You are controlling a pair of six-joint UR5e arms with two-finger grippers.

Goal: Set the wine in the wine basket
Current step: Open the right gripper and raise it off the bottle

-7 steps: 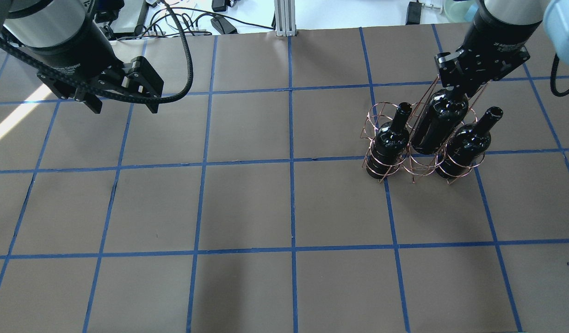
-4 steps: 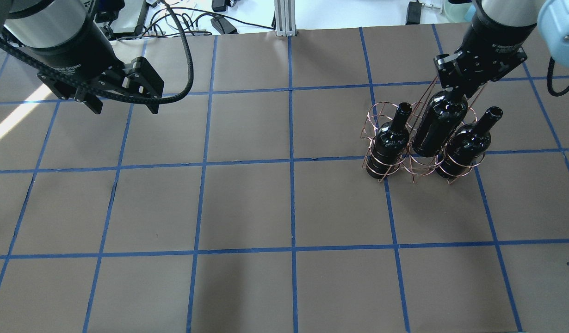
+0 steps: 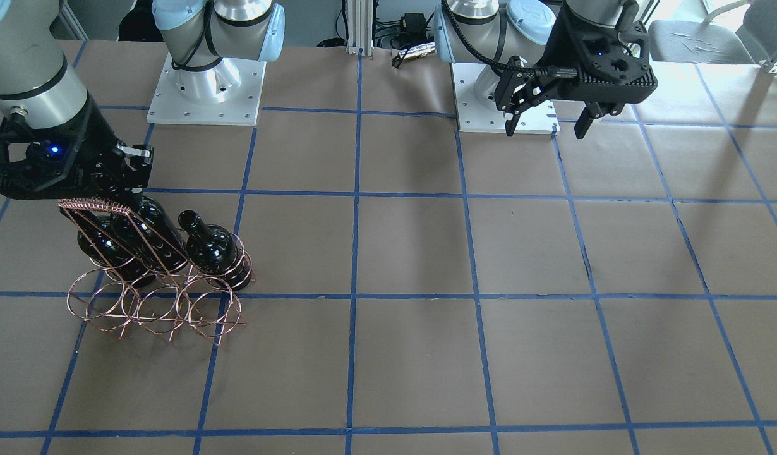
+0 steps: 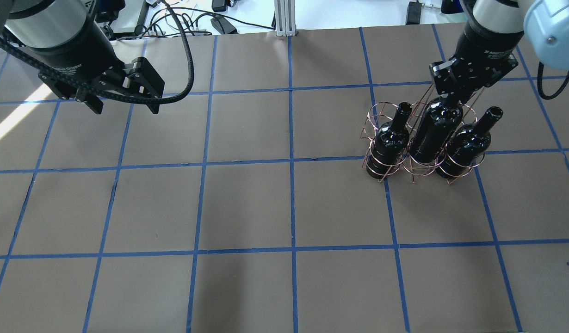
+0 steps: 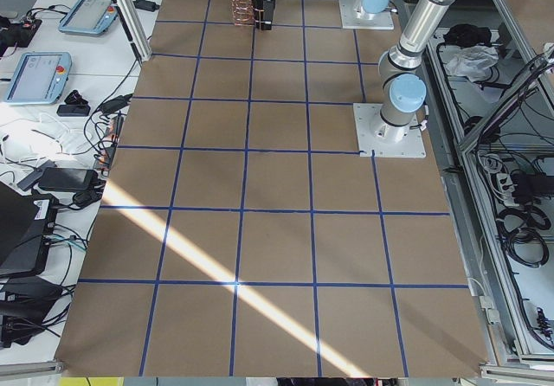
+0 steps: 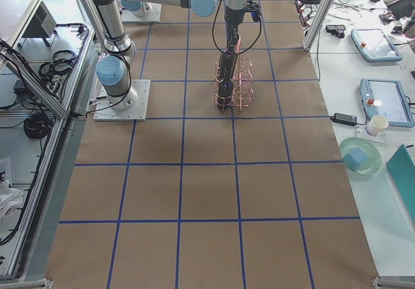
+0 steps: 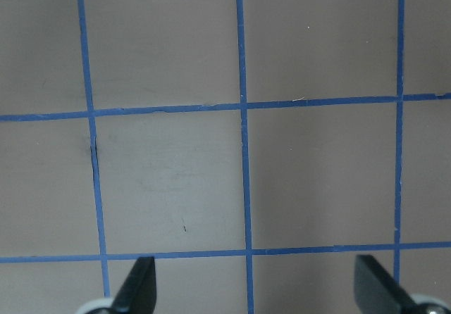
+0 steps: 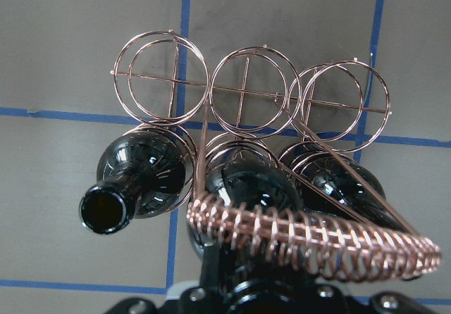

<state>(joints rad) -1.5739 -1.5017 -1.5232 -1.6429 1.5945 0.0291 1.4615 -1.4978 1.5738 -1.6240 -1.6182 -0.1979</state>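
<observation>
**Wine held by the neck in the middle ring**

The wine (image 4: pixel 435 134) has its base inside the middle ring of the basket (image 4: pixel 374 114), in the row nearer the robot, between two side bottles (image 4: pixel 390 141). Its long axis is about upright, mouth up and base down, so it can slide straight through the rings. The right gripper (image 4: pixel 451 98) pinches the neck from above, just beside the handle (image 8: pixel 317 240), probably to leave the body free. The left gripper (image 4: pixel 123 107) hangs spread and empty, well apart.

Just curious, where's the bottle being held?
Overhead view, right side: the wine, in the right gripper, stands in the wine basket's middle ring between two bottles.
</observation>
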